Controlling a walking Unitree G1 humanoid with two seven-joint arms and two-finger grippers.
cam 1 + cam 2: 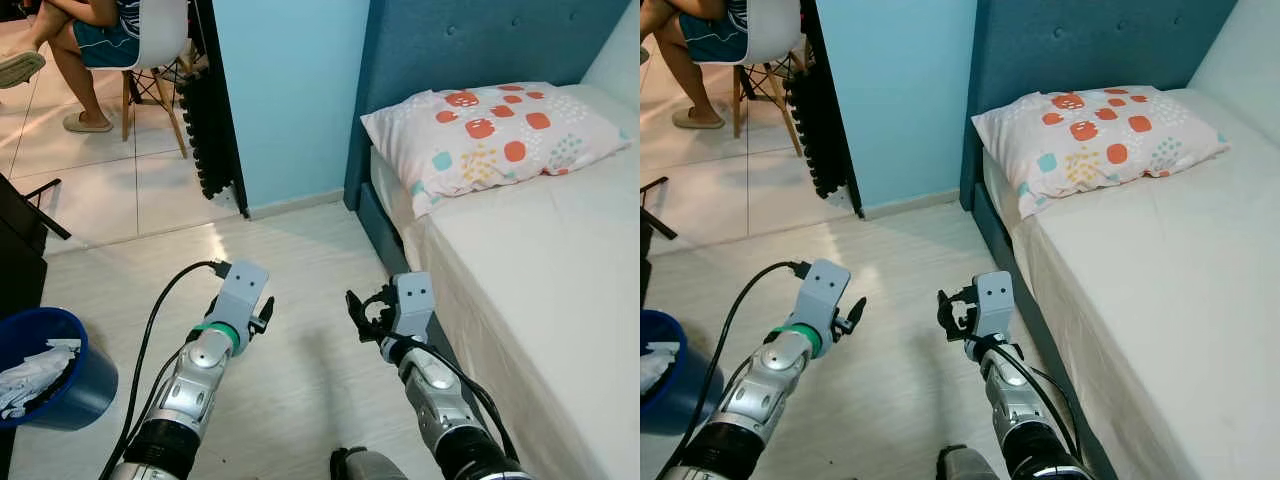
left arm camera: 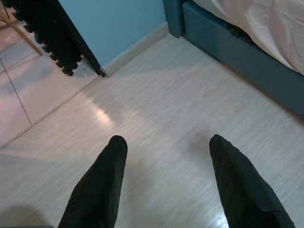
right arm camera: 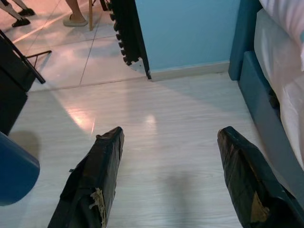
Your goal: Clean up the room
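Seated person (image 1: 85, 40) cut off above the knees. Blue bin (image 1: 55, 365) half out of frame. Left claw (image 2: 164, 183) and right claw (image 3: 168, 175) spread, empty, above pale floor (image 2: 161, 109).

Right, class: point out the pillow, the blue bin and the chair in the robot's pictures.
pillow (image 1: 495, 135), left eye view, middle of the patterned cover.
blue bin (image 1: 88, 385), left eye view, its outer wall on the side nearer the robot's arm.
chair (image 1: 160, 30), left eye view, on the white seat shell.

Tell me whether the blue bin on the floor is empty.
Not empty. The blue bin stands upright with crumpled white paper showing inside its rim.
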